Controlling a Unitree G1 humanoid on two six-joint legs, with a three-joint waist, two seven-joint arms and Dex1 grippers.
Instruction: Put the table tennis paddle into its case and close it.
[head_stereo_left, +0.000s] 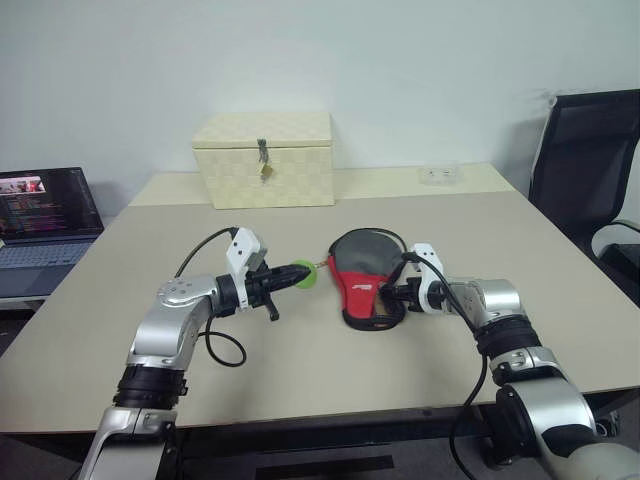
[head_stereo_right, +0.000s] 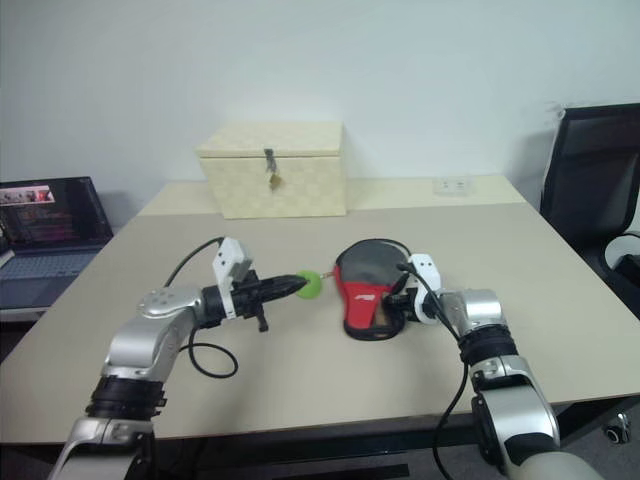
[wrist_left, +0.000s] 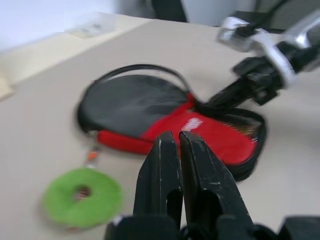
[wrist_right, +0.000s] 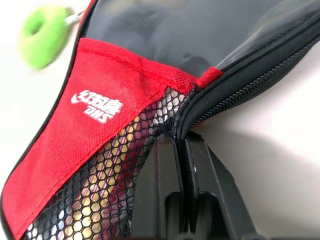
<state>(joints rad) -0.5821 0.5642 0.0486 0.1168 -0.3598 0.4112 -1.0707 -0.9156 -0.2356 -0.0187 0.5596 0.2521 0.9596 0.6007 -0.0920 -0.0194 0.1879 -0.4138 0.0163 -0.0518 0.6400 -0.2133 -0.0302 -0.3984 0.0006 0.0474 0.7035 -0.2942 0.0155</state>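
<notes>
- Case (head_stereo_left: 363, 276): a soft paddle-shaped zip cover of black fabric with a red logo panel and a mesh pocket, lying flat on the beige table (head_stereo_left: 300, 370) near its middle, its narrow handle end toward the robot. White lettering sits on the red panel, and the zip along the case's right edge gapes partly apart.
- Right gripper (head_stereo_left: 393, 293): black fingers pinched together on the case's zip edge, beside the mesh pocket, at the case's right side.
- Left gripper (head_stereo_left: 303, 272): fingers clenched together with nothing between them, hovering above the table left of the case, tips pointing toward it.
- Green ring-shaped tag (head_stereo_left: 314, 275): lying on the table just left of the case, tied to it by a short cord, close below the left gripper's tips.
- Cream checkered latched box (head_stereo_left: 265, 158): standing at the table's far edge, well apart from the case.
- Open laptop (head_stereo_left: 45, 215): off to the left, beside the table.
- Black office chair (head_stereo_left: 588, 170): at the far right.
</notes>
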